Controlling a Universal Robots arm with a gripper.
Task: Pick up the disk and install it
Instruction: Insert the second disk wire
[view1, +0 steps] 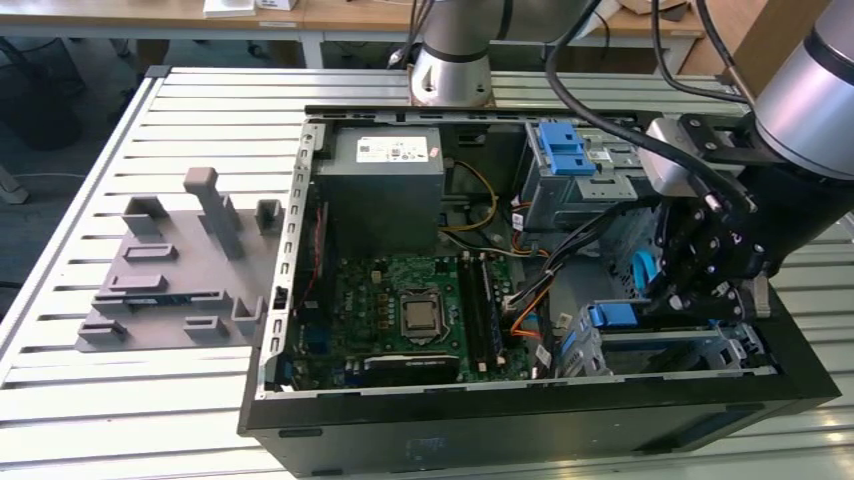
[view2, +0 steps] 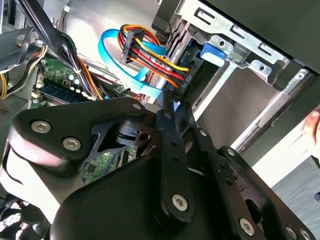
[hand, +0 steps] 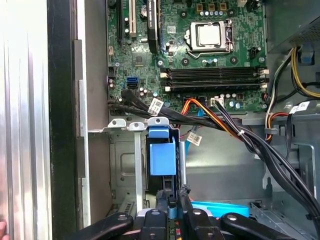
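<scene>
The disk (hand: 162, 155) stands on edge in the lower drive bay of the open computer case (view1: 287, 300). Its blue carrier rail tab faces the motherboard. In the exterior view the same blue tab of the disk (view1: 614, 316) shows at the bay on that view's right. My gripper (hand: 172, 197) reaches down into this bay, fingers close together but not yet shut on the disk's edge. In the second wrist view the gripper (view2: 170, 107) narrows to a tip with a bit of blue between the fingers. The black gripper (view1: 674, 300) hangs just above the bay.
A green motherboard (view1: 400, 310) fills the case floor. A grey power supply box (view1: 390, 165) and a cage with blue tabs (view1: 567, 150) sit at the back. Orange and black cables (hand: 225, 120) cross beside the bay. A grey fixture (view1: 174, 270) lies on the slatted table. A hand (view2: 315, 125) shows outside the case.
</scene>
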